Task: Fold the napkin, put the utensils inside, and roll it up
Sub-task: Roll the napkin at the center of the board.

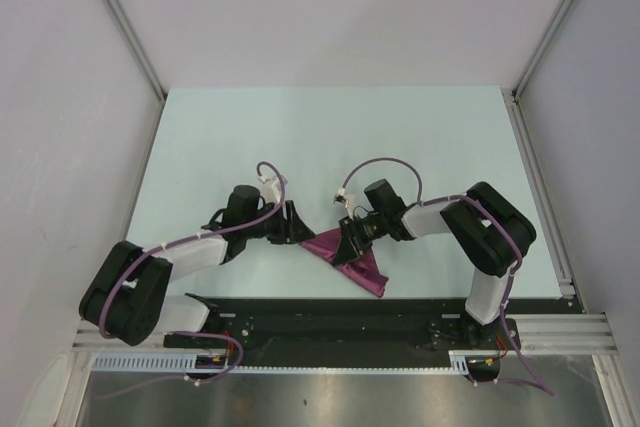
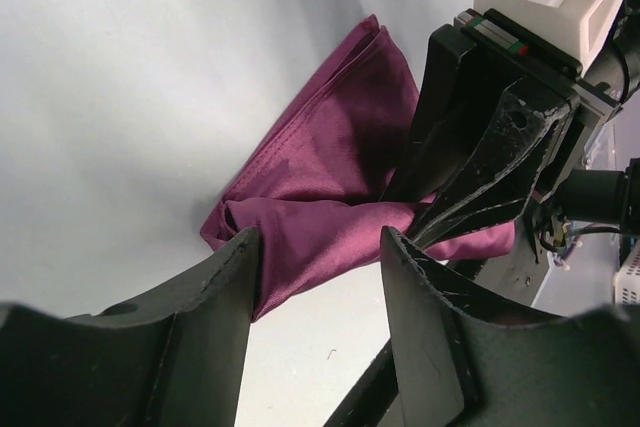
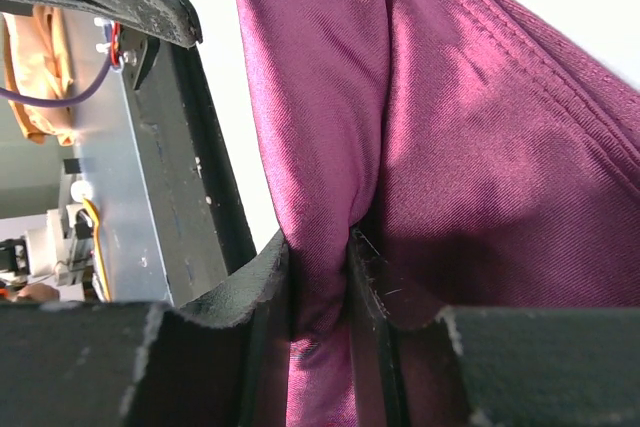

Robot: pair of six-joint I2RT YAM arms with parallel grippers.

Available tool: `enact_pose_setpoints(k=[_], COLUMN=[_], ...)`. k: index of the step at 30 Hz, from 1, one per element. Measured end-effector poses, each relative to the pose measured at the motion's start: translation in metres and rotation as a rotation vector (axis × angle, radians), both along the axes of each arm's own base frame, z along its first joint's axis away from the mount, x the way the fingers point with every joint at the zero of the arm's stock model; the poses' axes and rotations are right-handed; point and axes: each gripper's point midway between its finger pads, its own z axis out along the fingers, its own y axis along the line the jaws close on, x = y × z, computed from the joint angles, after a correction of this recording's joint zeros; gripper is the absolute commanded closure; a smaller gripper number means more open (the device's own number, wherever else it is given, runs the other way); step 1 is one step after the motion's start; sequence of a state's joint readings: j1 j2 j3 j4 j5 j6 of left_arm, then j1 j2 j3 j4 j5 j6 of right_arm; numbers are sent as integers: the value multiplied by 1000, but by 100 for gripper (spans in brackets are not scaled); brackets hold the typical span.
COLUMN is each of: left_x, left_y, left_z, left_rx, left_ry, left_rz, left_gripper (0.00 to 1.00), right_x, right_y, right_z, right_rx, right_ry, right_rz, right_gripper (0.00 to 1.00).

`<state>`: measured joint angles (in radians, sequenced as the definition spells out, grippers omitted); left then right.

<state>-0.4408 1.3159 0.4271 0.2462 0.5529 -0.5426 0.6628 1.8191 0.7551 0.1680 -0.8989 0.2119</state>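
Napkin (image 3: 470, 147) sits clenched by one fold in the right gripper (image 3: 318, 257) — probably to draw it over — while the left gripper (image 2: 320, 247), released, straddles its corner.

Right gripper (image 3: 320, 277) pinches the napkin (image 3: 480, 147); left gripper (image 2: 320, 257) is half open.

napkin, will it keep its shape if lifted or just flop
Probably floppy: the napkin bunches into a crease where the right end effector pinches it. Its thin layers suggest light weight, and the sheen hints it could slip from a loose grip.
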Motion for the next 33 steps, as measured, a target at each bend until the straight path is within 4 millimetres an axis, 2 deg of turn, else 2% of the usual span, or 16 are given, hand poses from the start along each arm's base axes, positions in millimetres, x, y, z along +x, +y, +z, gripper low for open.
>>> enact_pose_setpoints(k=[4,11,14,15,20,23,26,33], left_x=[0,-4,-8,-9,-9,-8,-4,0], left_y=[3,-1,-2,-2,-2,-2,-3,-6], left_z=[-1,-3,-9,-11,-17,-21,-25,-34], left_rx=[8,7,13,16,25,36,59,100], left_ry=[-8,-10,4,7,23,39,64,121], left_rz=[15,3,-6,-4,-2,-5,-6,-21], left_gripper=[42,51,65,74,95,100,100,100], right_x=[0,1,1,1,2,1,1,9], right_y=[0,-1,-2,-2,-3,-4,-3,-10], right_z=[0,-1,-1,-1,-1,0,5,12], right_rx=[14,30,39,40,44,44,46,-38], right_ry=[15,41,53,55,61,71,77,36], right_rz=[3,2,4,4,2,-2,-1,-54], right_gripper=[79,79,78,77,67,55,48,41])
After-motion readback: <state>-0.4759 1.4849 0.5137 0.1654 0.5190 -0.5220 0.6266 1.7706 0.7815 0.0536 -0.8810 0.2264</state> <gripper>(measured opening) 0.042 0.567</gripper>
